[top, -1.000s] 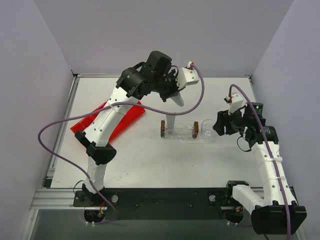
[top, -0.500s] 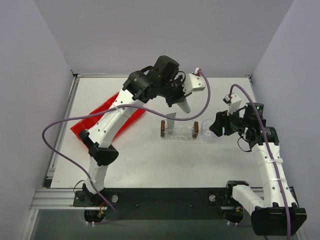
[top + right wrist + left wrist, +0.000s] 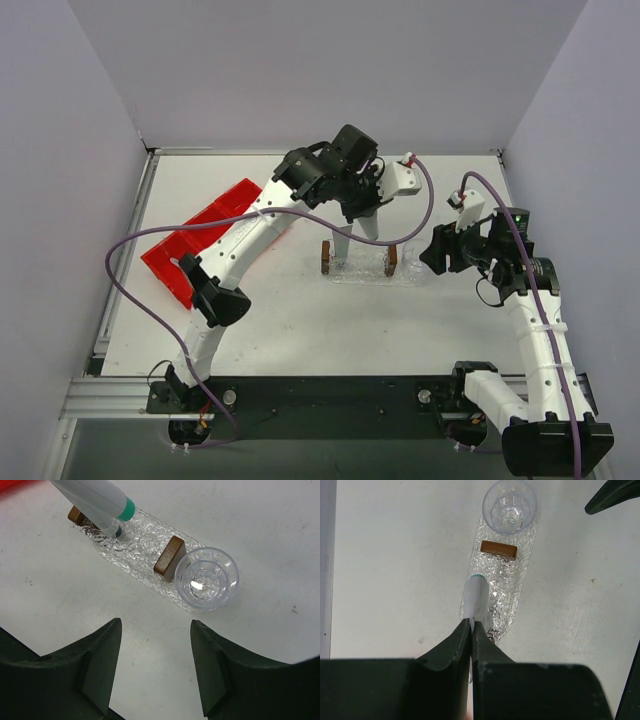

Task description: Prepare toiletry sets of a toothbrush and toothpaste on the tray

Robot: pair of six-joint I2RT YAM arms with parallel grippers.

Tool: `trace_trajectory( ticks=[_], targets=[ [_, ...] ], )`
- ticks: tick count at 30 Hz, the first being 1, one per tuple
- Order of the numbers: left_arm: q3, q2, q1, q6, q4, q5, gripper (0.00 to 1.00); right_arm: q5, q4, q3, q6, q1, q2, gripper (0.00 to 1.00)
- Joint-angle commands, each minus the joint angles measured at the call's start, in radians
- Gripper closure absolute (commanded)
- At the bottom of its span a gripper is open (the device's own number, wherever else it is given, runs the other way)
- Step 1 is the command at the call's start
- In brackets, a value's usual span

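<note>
My left gripper [image 3: 354,228] [image 3: 471,625] is shut on the flat end of a silvery-grey toothpaste tube [image 3: 342,243] [image 3: 476,596]. The tube hangs cap down, and its green-banded tip is over the left part of the clear textured tray [image 3: 362,271] [image 3: 508,605]. The right wrist view shows the tube [image 3: 95,497] with its cap at or just above the tray [image 3: 145,577]. My right gripper [image 3: 433,254] [image 3: 156,625] is open and empty, just right of the tray. The toothbrush is out of view, and the second tube stands in the left part of the tray.
Two brown blocks [image 3: 169,556] [image 3: 76,515] stand on the tray. A clear cup [image 3: 207,580] [image 3: 510,506] stands at its right end. The red compartmented bin [image 3: 200,240] lies at the left, partly under the left arm. Walls enclose the table's sides.
My left arm has moved slightly right and down, bringing the tube lower over the left part of the tray. My right gripper has hardly moved.
</note>
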Motion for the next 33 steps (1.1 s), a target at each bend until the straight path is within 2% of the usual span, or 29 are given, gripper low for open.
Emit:
trace_trajectory(
  ticks=[1,33],
  targets=[
    [0.027,0.006,-0.006,-0.002,0.022,-0.013,1.00,-0.001,0.016,-0.013,-0.005,-0.005,-0.021,0.48],
    [-0.024,0.048,-0.006,0.001,-0.049,-0.006,1.00,0.009,0.016,-0.019,-0.011,-0.006,-0.015,0.48]
  ],
)
